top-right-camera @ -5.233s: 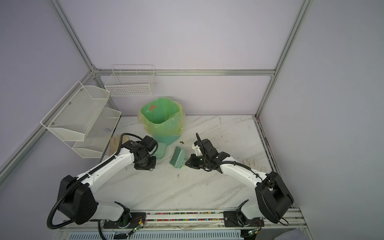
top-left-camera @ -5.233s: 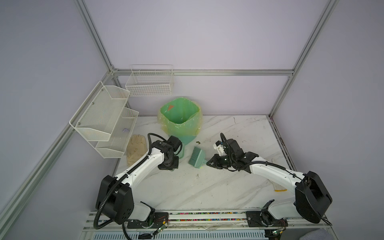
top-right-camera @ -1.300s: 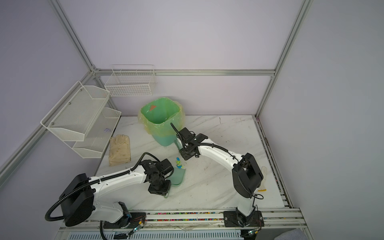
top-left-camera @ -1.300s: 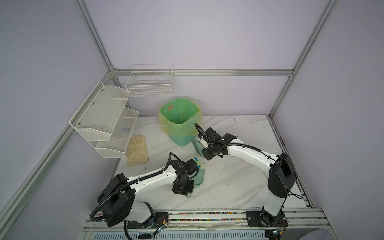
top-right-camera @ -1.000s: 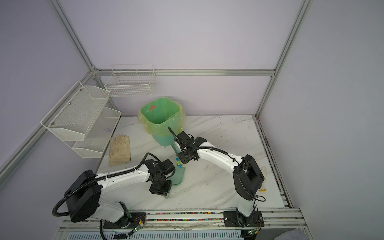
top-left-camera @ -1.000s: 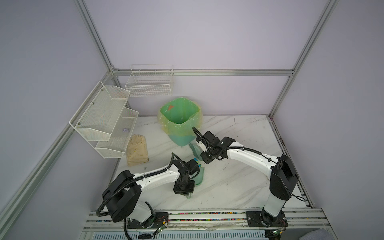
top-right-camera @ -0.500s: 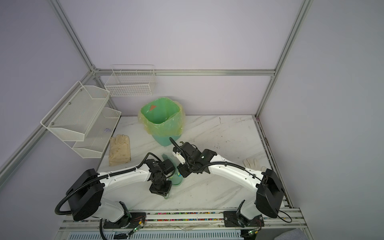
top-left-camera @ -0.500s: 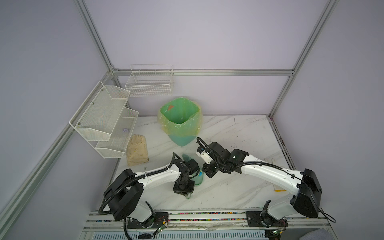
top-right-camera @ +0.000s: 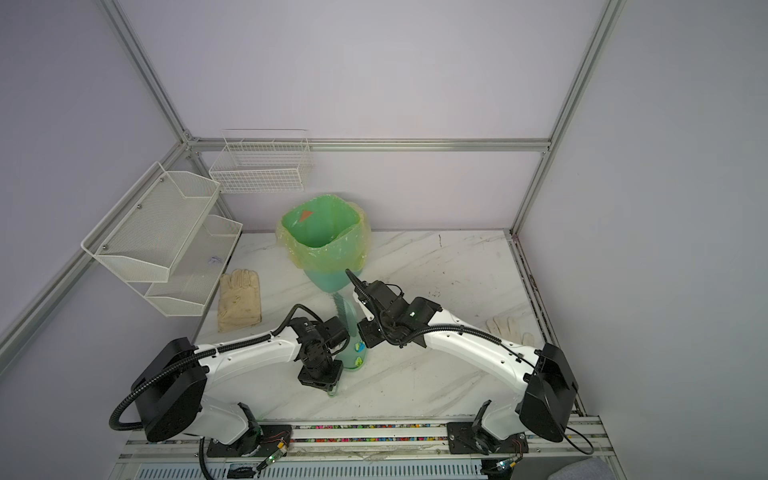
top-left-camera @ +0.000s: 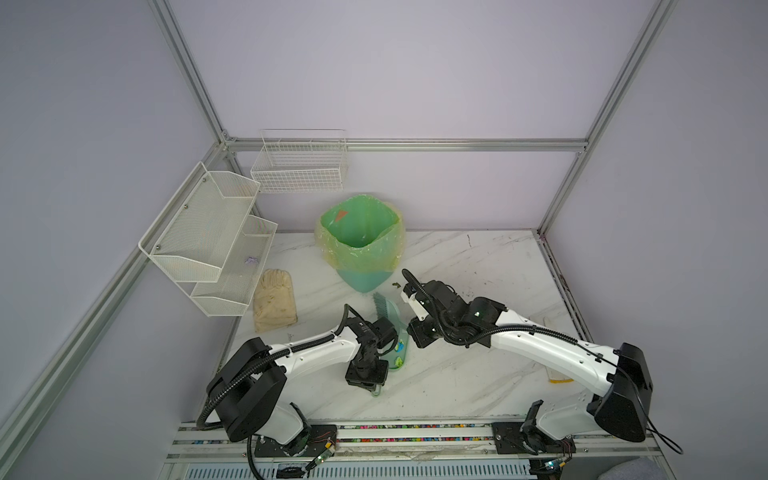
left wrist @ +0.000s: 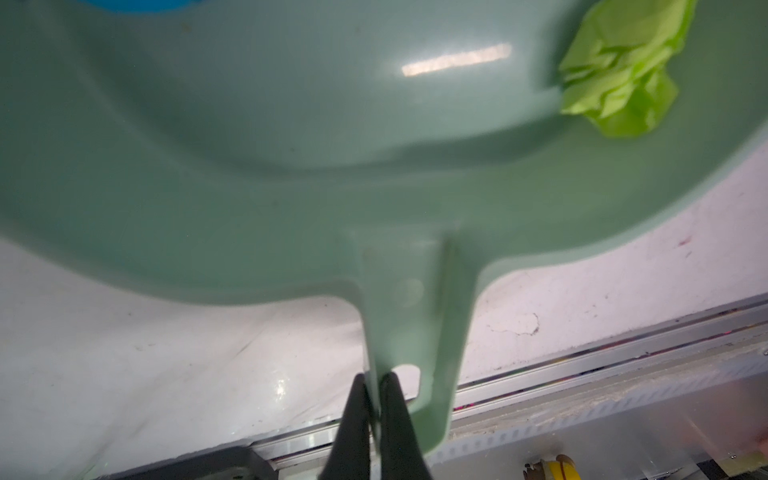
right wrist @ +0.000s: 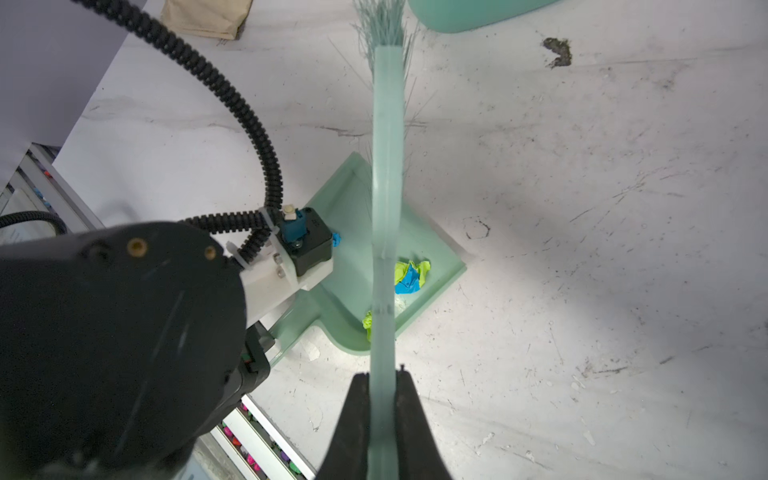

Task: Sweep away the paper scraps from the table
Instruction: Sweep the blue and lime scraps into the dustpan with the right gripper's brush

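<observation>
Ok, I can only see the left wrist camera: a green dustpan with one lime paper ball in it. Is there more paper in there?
Observer: Yes. The right wrist view shows a blue and lime paper scrap lying on the dustpan floor.
Operator: And where's the brush?
Observer: The right tool is shut on the handle of the brush.
Operator: Where does the paper go next?
Observer: Probably into the green-lined bin. It stands at the back of the table, just beyond the brush's bristles.
</observation>
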Controlling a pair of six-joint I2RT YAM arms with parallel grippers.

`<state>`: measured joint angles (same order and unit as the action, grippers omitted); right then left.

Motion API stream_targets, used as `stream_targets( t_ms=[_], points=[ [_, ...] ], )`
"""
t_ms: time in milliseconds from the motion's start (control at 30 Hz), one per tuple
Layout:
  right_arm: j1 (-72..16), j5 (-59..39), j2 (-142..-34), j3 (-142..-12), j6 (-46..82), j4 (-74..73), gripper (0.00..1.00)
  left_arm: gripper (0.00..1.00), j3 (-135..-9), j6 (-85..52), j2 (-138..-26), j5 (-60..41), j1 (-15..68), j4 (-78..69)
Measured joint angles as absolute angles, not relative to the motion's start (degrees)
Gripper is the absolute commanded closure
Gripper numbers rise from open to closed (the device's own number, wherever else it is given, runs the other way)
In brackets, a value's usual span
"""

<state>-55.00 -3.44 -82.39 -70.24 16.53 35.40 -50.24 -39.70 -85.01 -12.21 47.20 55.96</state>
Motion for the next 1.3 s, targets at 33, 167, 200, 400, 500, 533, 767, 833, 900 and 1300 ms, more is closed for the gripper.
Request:
stream_targets(
  t_ms=[33, 167, 200, 400, 500, 533, 767, 833, 900, 1300],
  points=[
    [-54.8, -2.9, -82.4, -70.4, 16.9, 35.3, 1.0, 1.0, -50.2, -39.6, -84.9, -12.2, 47.1, 56.0],
    [-53.7, -2.4, -82.5, -70.5, 17.0, 34.9, 1.0, 1.0, -50.2, -39.4, -84.7, -11.6, 46.8, 56.4],
    [-53.3, -2.5, -82.5, -70.5, 17.0, 34.9, 1.0, 1.0, -50.2, -39.4, -84.7, -11.3, 46.7, 56.5],
    [-50.4, -2.5, -83.3, -70.5, 16.9, 34.7, 1.0, 1.0, -50.2, -39.4, -83.9, -9.1, 46.5, 57.5],
    [-50.0, -3.1, -83.3, -69.4, 16.2, 33.3, 1.0, 1.0, -50.2, -39.4, -83.9, -8.4, 46.5, 58.0],
    [-50.0, -3.8, -83.3, -68.6, 16.1, 32.7, 1.0, 1.0, -50.2, -39.4, -83.9, -8.3, 46.5, 58.0],
    [-50.0, -9.0, -82.9, -62.9, 15.9, 31.1, 1.0, 1.0, -50.3, -39.4, -84.3, -7.4, 46.5, 58.1],
    [-50.0, -10.4, -82.2, -62.5, 15.8, 30.6, 1.0, 1.0, -50.3, -39.4, -84.6, -7.4, 46.5, 58.1],
    [-50.0, -11.8, -81.2, -62.5, 15.8, 30.2, 1.0, 1.0, -50.4, -39.4, -84.9, -7.4, 46.5, 58.2],
    [-45.5, -9.2, -80.2, -63.3, 20.8, 29.8, 1.0, 1.0, -50.5, -39.1, -84.9, -7.5, 46.5, 58.5]
  ],
)
